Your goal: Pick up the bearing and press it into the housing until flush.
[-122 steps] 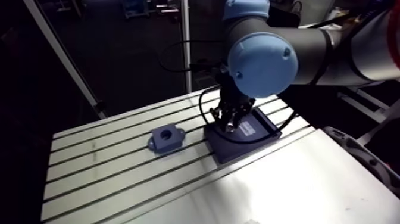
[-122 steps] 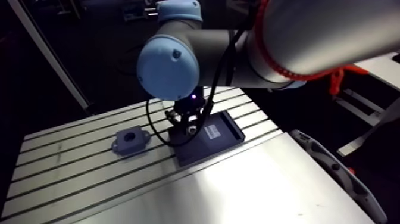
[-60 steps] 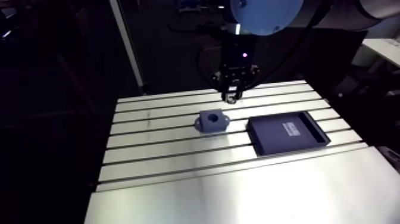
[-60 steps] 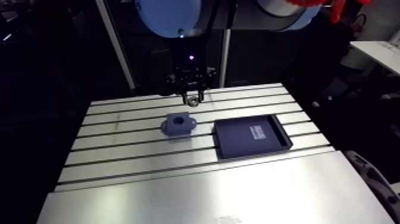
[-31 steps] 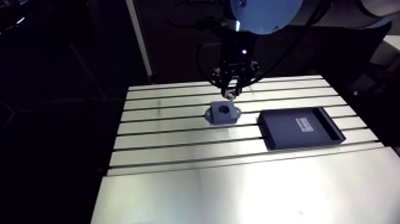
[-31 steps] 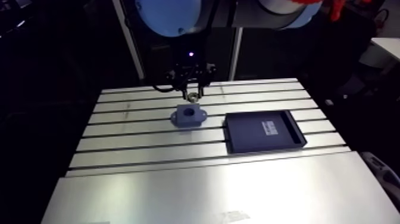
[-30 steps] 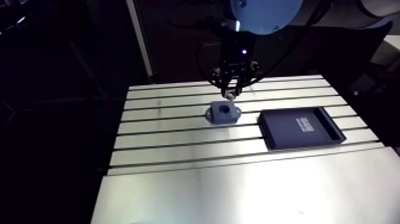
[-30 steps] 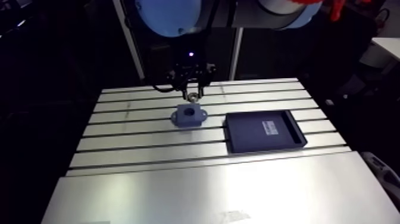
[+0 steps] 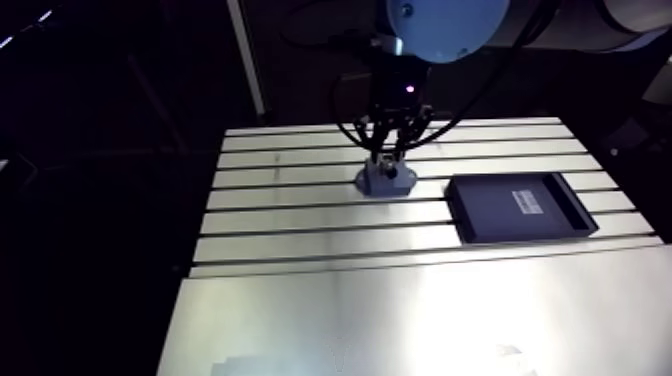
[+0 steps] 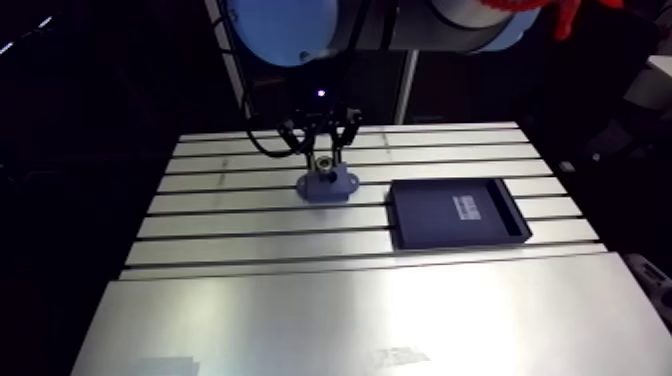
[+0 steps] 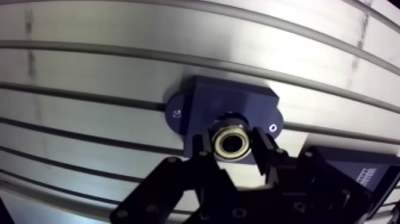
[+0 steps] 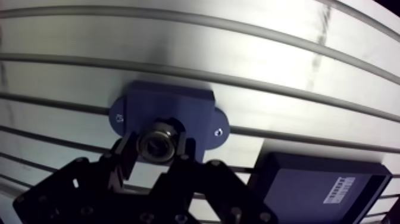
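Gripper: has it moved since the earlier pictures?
Yes. The gripper has left the tray and crossed to the housing, where it holds the bearing over the bore.

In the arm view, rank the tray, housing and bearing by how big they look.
Largest: tray.
Next: housing, clearly smaller.
Smallest: bearing, a tiny ring just over the housing.

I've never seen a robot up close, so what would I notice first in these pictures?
The shiny metal bearing jumps out first: the gripper pinches it between its two fingers, right over the hole in the dark blue housing. In the arm view, that housing sits near the middle of the slotted table, with a dark, flat tray lying beside it.
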You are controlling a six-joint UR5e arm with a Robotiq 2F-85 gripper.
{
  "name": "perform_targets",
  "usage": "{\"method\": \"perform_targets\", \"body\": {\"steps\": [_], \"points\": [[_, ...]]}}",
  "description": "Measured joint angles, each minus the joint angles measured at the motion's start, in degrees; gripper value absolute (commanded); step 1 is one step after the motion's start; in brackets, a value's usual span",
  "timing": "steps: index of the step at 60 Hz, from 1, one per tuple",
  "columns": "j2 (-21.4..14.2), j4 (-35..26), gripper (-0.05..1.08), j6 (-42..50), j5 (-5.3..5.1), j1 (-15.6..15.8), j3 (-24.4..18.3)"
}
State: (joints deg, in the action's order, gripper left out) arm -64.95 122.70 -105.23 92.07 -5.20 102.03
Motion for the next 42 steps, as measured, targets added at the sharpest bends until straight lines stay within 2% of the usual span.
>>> {"method": "perform_targets", "body": {"steps": [42], "points": [[0.54,2.58,0.64,-0.89,-0.09,-0.27,1.05]]}}
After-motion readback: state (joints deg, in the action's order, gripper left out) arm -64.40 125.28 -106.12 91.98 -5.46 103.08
